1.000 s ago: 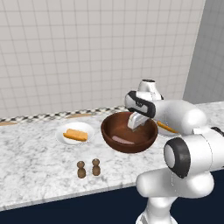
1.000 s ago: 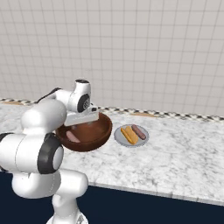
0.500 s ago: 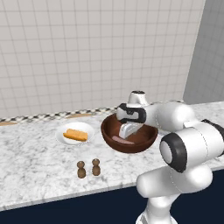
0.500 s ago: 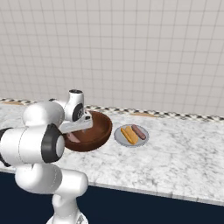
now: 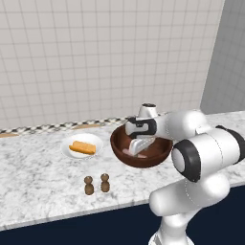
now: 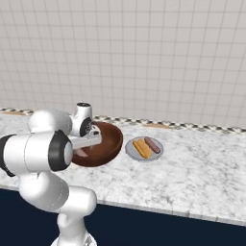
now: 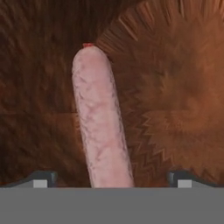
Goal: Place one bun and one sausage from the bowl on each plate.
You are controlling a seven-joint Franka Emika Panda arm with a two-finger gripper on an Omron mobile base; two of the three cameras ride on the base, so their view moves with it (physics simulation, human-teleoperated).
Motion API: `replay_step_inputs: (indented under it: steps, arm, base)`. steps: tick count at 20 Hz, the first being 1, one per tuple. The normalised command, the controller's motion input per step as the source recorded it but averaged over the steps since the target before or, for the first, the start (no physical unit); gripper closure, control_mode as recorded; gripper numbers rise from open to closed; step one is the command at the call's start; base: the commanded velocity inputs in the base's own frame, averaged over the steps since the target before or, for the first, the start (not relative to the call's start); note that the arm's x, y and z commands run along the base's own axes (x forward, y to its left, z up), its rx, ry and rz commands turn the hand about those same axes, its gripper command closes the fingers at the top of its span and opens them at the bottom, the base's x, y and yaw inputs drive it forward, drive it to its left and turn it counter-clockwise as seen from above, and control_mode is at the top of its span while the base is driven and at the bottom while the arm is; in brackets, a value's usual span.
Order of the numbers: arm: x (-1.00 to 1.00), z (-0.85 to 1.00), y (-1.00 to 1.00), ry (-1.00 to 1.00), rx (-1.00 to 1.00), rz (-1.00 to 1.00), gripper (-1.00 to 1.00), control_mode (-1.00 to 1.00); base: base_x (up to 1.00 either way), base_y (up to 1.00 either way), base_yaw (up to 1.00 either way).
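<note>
Now the pincer (image 7: pixel 109 179) is seen spread to its widest, with nothing held; its two fingertips (image 7: pixel 41 179) stand to either side of a sausage (image 7: pixel 101 118) lying between them, lengthwise along the line of sight. From the base views the pincer (image 5: pixel 139 147) is found lowered into the bowl (image 5: pixel 119 146), pointing down at its floor.

The sausage is judged to be light, smooth and rounded, somewhat yielding under pressure, and liable to roll or slip out if gripped near a tapered end. It is best taken across its middle, where it is thickest, with the fingertips closing squarely on its two long sides. The sloped wall of the bowl may be found to crowd one fingertip.

One pink sausage is counted in the bowl; no bun is seen in there, though the arm hides part of the inside. Beyond the bowl, on the marble worktop (image 5: pixel 33 177), two plates are counted, one on either side of the bowl, and on one of them one bun (image 6: pixel 141 148) and one reddish sausage (image 6: pixel 152 144) lie side by side. The other plate holds only a bun. Nearer the worktop's front edge two small brown shakers (image 5: pixel 96 184) stand together.
</note>
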Motion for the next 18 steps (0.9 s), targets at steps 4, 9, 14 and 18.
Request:
replay_step_inputs:
  steps: [4, 9, 14, 18]
  arm:
    - [-0.09, -0.26, 0.18, 0.02, 0.0, 0.0, -1.0, -1.0]
    - [0.0, -0.39, 0.27, 0.09, 0.0, 0.0, -1.0, -1.0]
    - [0.01, -0.23, 0.16, 0.1, 0.0, 0.0, 1.0, -1.0]
    - [0.0, 0.0, 0.04, 0.01, 0.0, 0.0, 1.0, -1.0]
  base:
    - [0.0, 0.0, 0.0]
    - [0.0, 0.0, 0.0]
    - [0.0, 0.0, 0.0]
    - [0.0, 0.0, 0.0]
